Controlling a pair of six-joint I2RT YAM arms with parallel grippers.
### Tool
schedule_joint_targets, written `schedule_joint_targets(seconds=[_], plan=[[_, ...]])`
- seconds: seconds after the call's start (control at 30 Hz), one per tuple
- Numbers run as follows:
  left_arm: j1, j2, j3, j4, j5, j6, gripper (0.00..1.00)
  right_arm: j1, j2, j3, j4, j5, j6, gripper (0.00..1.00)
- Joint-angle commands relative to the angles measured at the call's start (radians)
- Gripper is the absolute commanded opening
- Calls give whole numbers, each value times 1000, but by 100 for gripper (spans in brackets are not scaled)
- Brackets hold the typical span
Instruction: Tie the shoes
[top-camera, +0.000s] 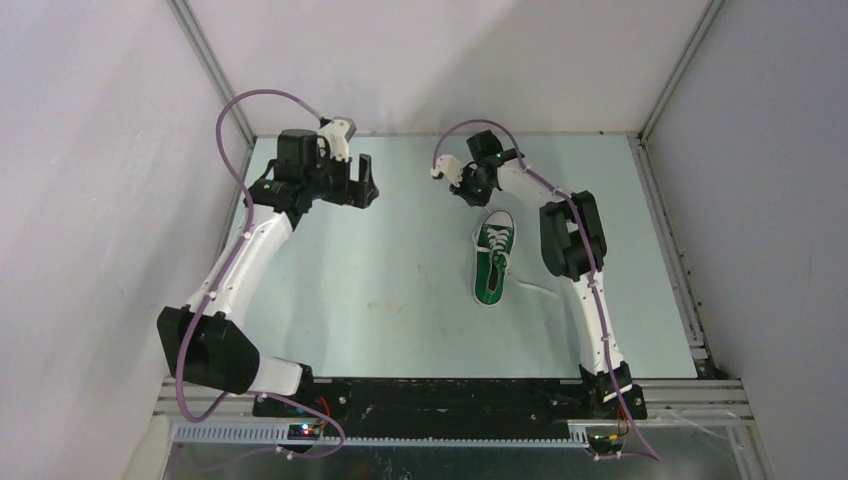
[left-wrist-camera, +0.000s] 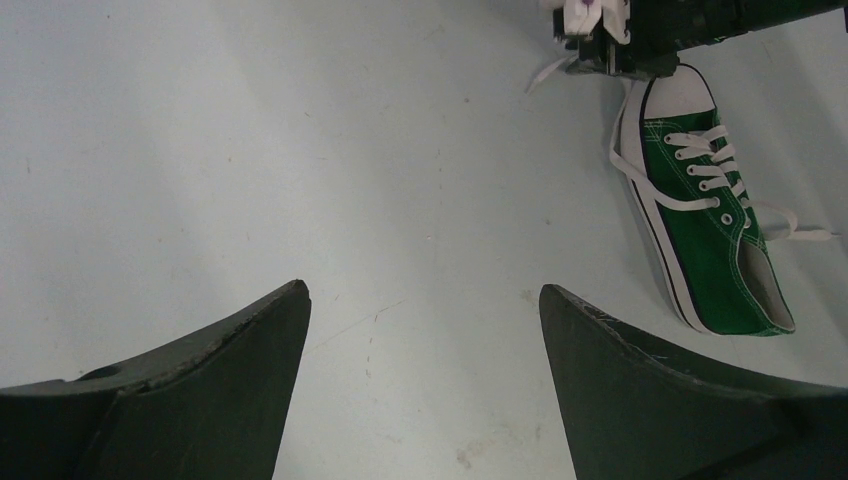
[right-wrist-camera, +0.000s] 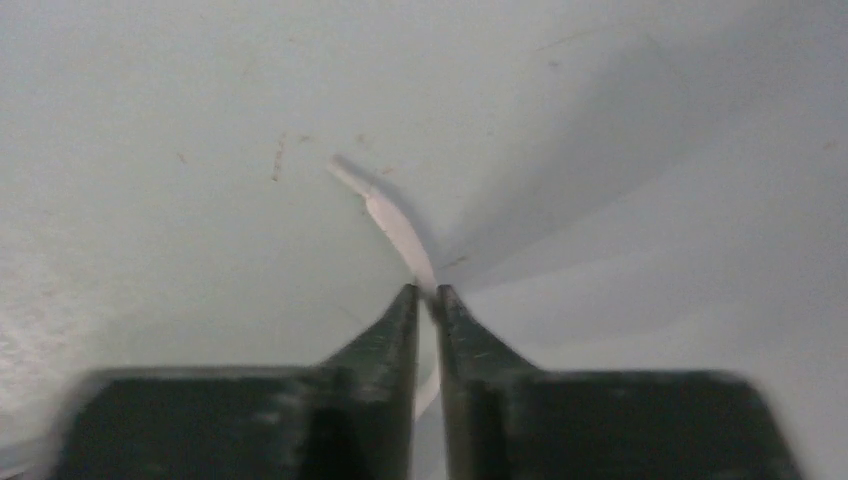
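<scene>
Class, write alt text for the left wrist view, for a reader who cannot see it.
A green sneaker with loose white laces lies at the right on a pale table. The right gripper sits just beyond its white toe cap, a lace end trailing from it, while the left gripper hangs open in the foreground.

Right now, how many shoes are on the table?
1. The green sneaker lies right of centre on the table, toe toward the far edge. No second shoe shows.
</scene>
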Motion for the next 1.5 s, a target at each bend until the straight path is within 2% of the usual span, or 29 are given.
schedule_joint_targets(seconds=[0.0,0.07,0.13,0.27,0.33,0.4,0.53,0.63,0.77,0.93,1.07,1.2,1.33,1.47], plan=[[5,-21,40,17,36,0,92,0,21,74,-151,-110,-76,3],[5,-10,36,46,20,-20,91,9,1,117,-183,-153,-23,0],[5,-3,26,101,33,-48,90,7,-36,172,-174,-190,113,0],[-10,-7,-40,323,86,-129,85,-34,-163,205,-39,-266,627,0],[-28,-5,-79,504,113,-150,85,-53,-230,175,26,-301,793,0],[-65,12,-94,619,151,-149,85,-62,-283,123,67,-319,907,0],[-104,80,-80,725,233,-123,84,-83,-341,64,110,-365,1078,0],[-124,181,-39,725,309,-107,79,-92,-369,33,144,-410,1128,0],[-176,244,-69,857,336,-119,82,-107,-396,5,170,-439,1165,0],[-240,347,-29,946,414,-162,83,-139,-400,-2,205,-474,1236,0],[-292,408,-17,997,403,-212,81,-165,-419,-32,225,-494,1274,0],[-329,435,-68,1086,292,-309,73,-187,-459,-85,232,-512,1302,0],[-340,467,-79,1185,323,-384,61,-204,-493,-138,230,-518,1306,0],[-342,509,-58,1203,325,-412,53,-215,-510,-162,232,-524,1304,0]])
